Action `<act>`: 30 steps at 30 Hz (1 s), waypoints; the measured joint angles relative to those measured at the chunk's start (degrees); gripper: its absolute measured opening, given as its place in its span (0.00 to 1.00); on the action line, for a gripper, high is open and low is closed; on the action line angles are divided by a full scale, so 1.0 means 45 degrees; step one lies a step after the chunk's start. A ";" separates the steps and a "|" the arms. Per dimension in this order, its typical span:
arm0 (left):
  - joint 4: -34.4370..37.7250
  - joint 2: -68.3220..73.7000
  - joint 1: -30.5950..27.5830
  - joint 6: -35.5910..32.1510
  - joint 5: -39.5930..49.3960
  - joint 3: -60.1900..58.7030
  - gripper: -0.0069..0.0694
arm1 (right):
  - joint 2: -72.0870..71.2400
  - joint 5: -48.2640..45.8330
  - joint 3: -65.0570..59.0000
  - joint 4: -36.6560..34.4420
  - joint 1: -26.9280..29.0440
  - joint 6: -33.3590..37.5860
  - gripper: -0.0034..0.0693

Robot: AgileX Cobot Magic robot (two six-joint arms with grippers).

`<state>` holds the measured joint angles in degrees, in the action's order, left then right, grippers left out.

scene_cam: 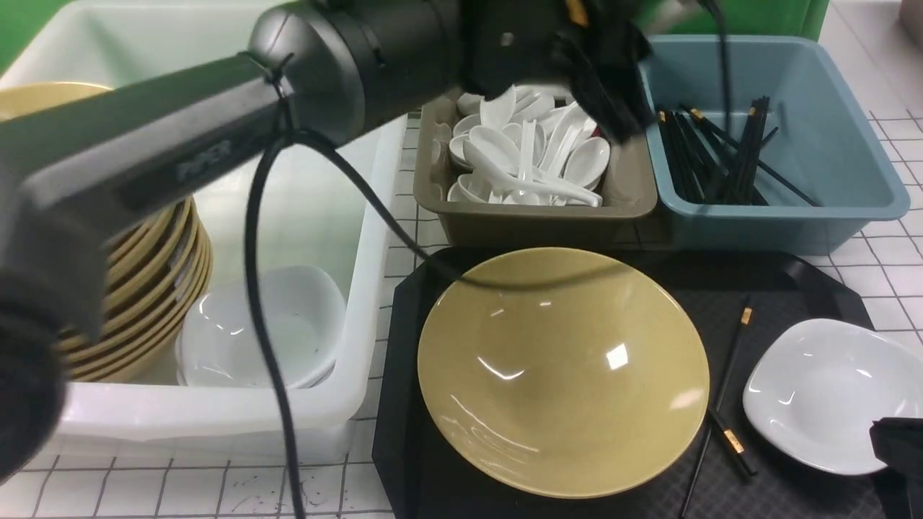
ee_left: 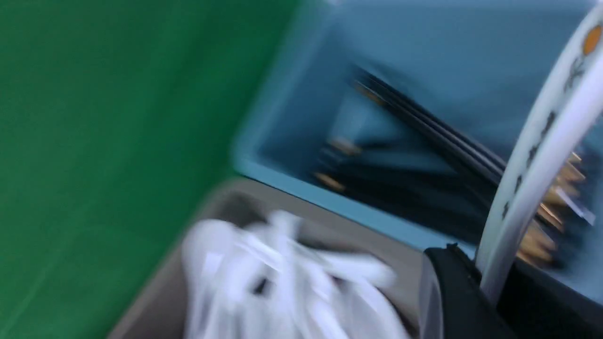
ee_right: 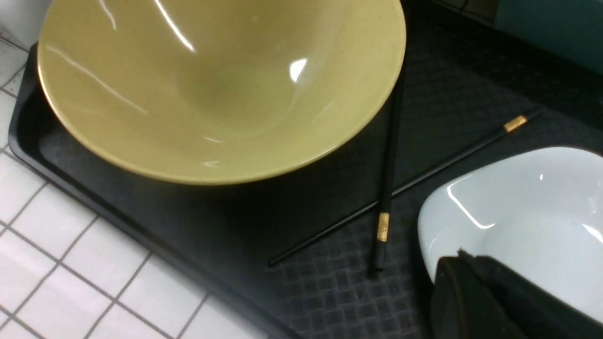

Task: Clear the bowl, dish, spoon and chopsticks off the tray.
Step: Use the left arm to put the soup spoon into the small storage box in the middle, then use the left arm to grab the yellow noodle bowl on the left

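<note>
The yellow bowl (scene_cam: 562, 371) sits on the left half of the black tray (scene_cam: 786, 288); it also shows in the right wrist view (ee_right: 221, 84). The black chopsticks (scene_cam: 728, 382) lie crossed on the tray between the bowl and the white dish (scene_cam: 829, 389). My left gripper (scene_cam: 606, 94) is blurred, high over the olive and blue bins. In the left wrist view it (ee_left: 485, 287) is shut on the white spoon (ee_left: 541, 155). My right gripper (scene_cam: 898, 440) hangs over the dish's near edge, its fingers (ee_right: 461, 292) together and holding nothing that I can see.
An olive bin (scene_cam: 533, 216) holds several white spoons. A blue bin (scene_cam: 779, 216) beside it holds several black chopsticks. A white tub (scene_cam: 360, 303) at the left holds stacked yellow bowls (scene_cam: 144, 303) and white dishes (scene_cam: 288, 331). The left arm's cable (scene_cam: 259, 324) hangs in front.
</note>
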<state>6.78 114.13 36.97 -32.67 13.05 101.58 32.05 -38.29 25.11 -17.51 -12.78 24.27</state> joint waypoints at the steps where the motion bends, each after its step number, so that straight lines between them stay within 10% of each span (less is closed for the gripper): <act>1: 0.0494 0.0375 -0.0301 0.0153 -0.0793 0.0000 0.12 | 0.0000 0.0029 0.0000 0.0000 0.0000 0.0000 0.10; 7: 0.1930 0.1774 -0.1206 0.0748 -0.0832 -0.0014 0.45 | 0.0000 0.0067 0.0000 0.0000 0.0000 0.0006 0.11; 10: 0.1895 0.1064 -0.1155 0.2130 0.3850 0.0469 0.61 | 0.0000 0.0067 0.0000 -0.0004 0.0000 0.0030 0.11; 19: -0.1361 -0.0494 0.0518 0.4088 1.1008 0.1429 0.65 | 0.0000 0.0067 0.0000 -0.0014 0.0000 0.0030 0.11; 30: -0.3090 0.1900 0.0668 0.4500 1.2601 0.1429 0.68 | 0.0000 0.0067 -0.0013 -0.0014 0.0000 0.0030 0.11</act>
<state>-7.13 122.68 39.98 -12.41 69.76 108.01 32.05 -37.99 25.05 -17.57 -12.78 24.41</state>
